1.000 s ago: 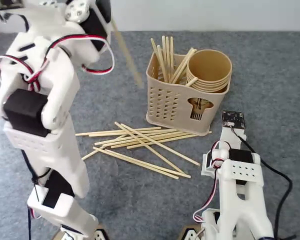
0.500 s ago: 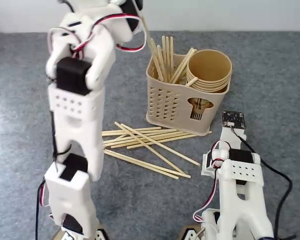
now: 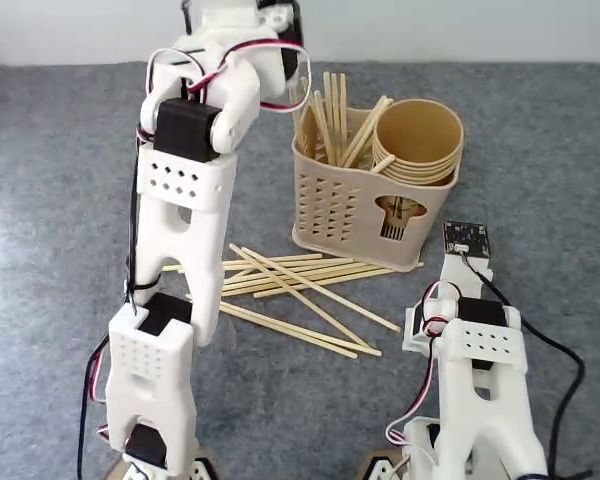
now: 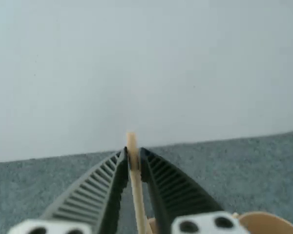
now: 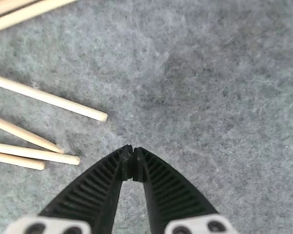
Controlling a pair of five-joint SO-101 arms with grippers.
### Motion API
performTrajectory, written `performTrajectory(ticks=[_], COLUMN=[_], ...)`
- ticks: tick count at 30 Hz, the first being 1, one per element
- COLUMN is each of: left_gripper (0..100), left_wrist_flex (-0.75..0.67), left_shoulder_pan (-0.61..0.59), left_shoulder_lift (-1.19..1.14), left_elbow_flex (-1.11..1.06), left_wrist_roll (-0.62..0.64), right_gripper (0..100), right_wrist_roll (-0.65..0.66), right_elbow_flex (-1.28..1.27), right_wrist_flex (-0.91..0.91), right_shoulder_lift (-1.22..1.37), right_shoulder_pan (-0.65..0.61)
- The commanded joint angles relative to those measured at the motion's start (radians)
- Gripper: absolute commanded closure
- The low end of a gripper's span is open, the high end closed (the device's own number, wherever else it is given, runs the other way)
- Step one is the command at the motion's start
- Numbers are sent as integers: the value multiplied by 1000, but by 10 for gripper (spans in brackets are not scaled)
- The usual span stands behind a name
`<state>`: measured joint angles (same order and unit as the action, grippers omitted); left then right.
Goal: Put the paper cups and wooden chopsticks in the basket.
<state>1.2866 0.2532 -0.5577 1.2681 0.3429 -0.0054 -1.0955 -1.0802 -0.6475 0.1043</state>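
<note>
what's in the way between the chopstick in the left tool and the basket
Nothing visible blocks it. The left tool grips the chopstick close by the basket. Inside, upright chopsticks and stacked paper cups crowd the opening, though gaps remain.

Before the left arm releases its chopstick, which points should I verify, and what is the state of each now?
1. Left claw grips the thin wooden chopstick: ok.
2. Chopstick's lower end is above the beige perforated plastic basket: cannot tell.
3. Basket stands upright on the grey felt surface: ok.
4. Stacked brown paper cups sit inside the basket: ok.
5. Right claw is shut, empty, low over the felt: ok.
6. Felt free of loose chopsticks: not ok, several lie beside the basket.
</note>
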Motion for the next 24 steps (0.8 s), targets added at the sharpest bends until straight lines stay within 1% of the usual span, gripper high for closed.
performTrajectory(ticks=[1, 3, 7, 8, 11, 16, 20, 22, 24], left_gripper=[828, 792, 788, 788, 790, 790, 791, 791, 791], left_wrist_flex=[80, 117, 173, 186, 256, 476, 473, 471, 471], left_shoulder_pan=[6, 5, 5, 5, 18, 28, -49, -52, -48], left_shoulder_lift=[46, 74, 135, 152, 193, 244, 301, 350, 417], left_elbow_flex=[8, 8, 8, 8, 8, -1, -130, -229, -352], left_wrist_roll=[-20, -21, -28, -46, -160, -324, -411, -471, -499], right_gripper=[984, 984, 985, 985, 986, 987, 987, 987, 987], right_wrist_roll=[11, 11, 11, 11, 11, 11, 11, 11, 11], right_elbow_flex=[6, 6, 6, 6, 6, 6, 6, 6, 6], right_wrist_flex=[15, 15, 15, 15, 15, 15, 15, 15, 15], right_shoulder_lift=[-25, -25, -25, -25, -25, -25, -25, -25, -25], right_shoulder_pan=[5, 5, 5, 5, 5, 5, 5, 5, 5])
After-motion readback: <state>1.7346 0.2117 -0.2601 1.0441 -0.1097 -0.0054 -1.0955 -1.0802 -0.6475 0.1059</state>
